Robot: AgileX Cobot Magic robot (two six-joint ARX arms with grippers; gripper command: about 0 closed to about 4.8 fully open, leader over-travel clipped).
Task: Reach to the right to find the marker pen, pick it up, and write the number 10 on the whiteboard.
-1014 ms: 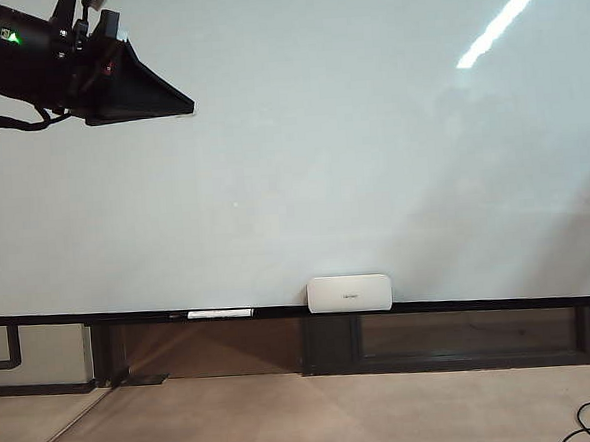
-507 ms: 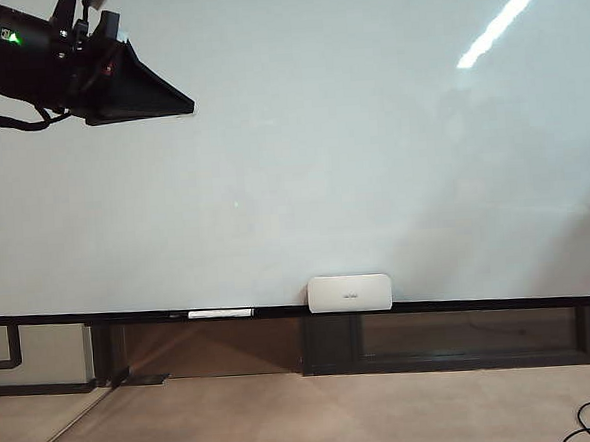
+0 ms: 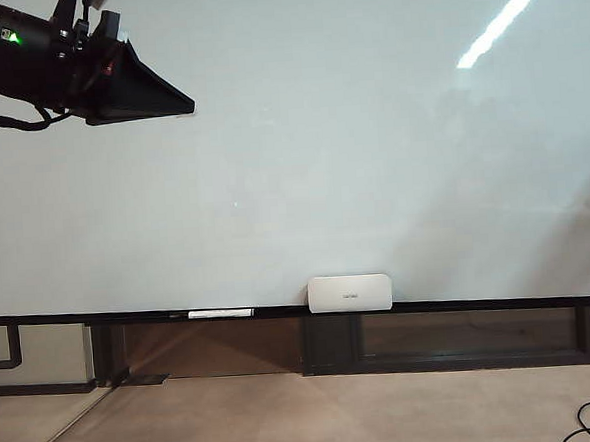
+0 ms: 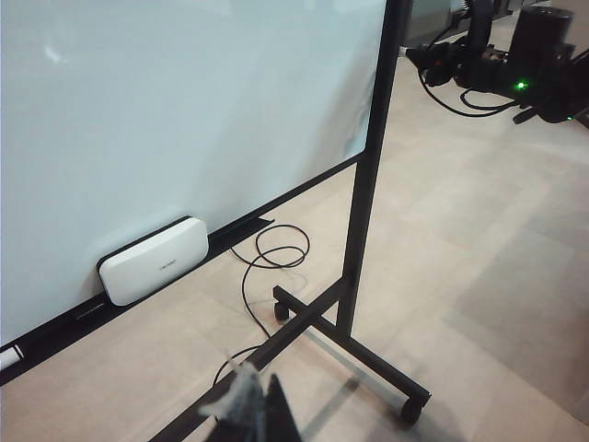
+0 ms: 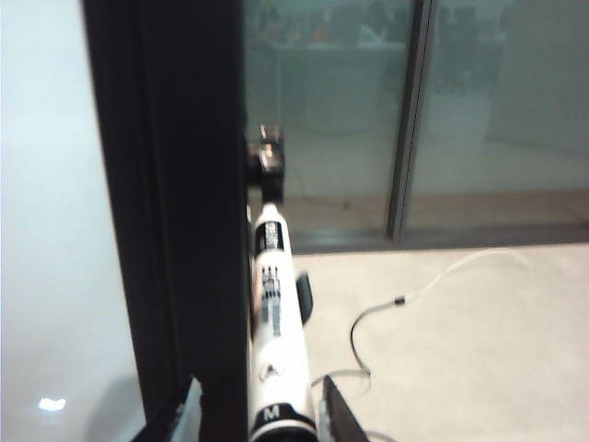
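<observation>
The slim white-barrelled marker pen (image 5: 274,313) is seen upright against the board's black upright frame post (image 5: 175,212), between the parted fingers of the right gripper (image 5: 262,416), not visibly clamped. If it is closed off-centre, the pen could be pushed against the post and dropped. The left gripper (image 3: 172,101) is held high before the glossy pale whiteboard (image 3: 372,176); its fingers are shut on nothing.

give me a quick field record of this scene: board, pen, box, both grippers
board: large glossy pale whiteboard, blank, no strokes visible
ledge items: white rounded rectangular box and long white stick on thin black ledge
pen: slim white marker pen with printed barrel, beside the board's black frame post
right gripper: fingers either side of the pen, grip not certain
left gripper: raised near the board's upper left, holds nothing visible; fully shut
</observation>
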